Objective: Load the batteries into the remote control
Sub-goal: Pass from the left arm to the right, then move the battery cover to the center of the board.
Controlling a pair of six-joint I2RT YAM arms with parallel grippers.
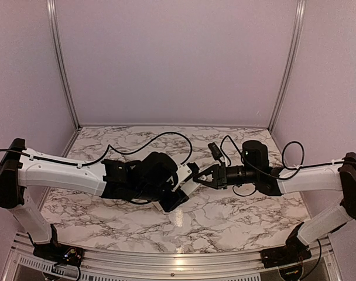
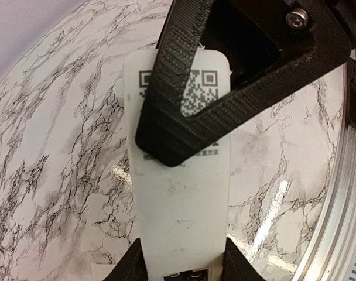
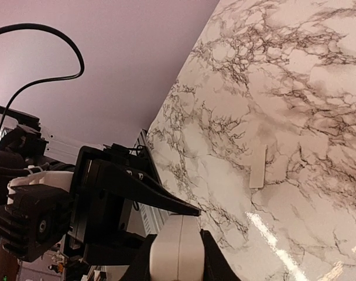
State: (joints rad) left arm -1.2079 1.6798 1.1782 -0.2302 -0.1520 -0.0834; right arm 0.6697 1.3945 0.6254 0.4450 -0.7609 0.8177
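Observation:
The white remote control (image 2: 181, 205) is held up over the marble table (image 1: 225, 216) between both grippers, its back face with a QR label turned to the left wrist camera. My left gripper (image 2: 181, 266) is shut on its two long sides near the open compartment. Two small round ends of the batteries (image 2: 187, 273) show in that recess at the frame's bottom edge. My right gripper (image 3: 175, 233) is shut on the remote's (image 3: 175, 257) other end, one black finger (image 2: 184, 117) lying across the label. From above, the two grippers (image 1: 181, 190) (image 1: 202, 174) meet at mid-table.
A small flat white plastic piece (image 3: 258, 167) lies on the marble beyond the right gripper. The aluminium rail (image 2: 342, 193) of the table's near edge runs well clear of the left gripper. Pale walls (image 1: 178, 58) enclose the table on three sides.

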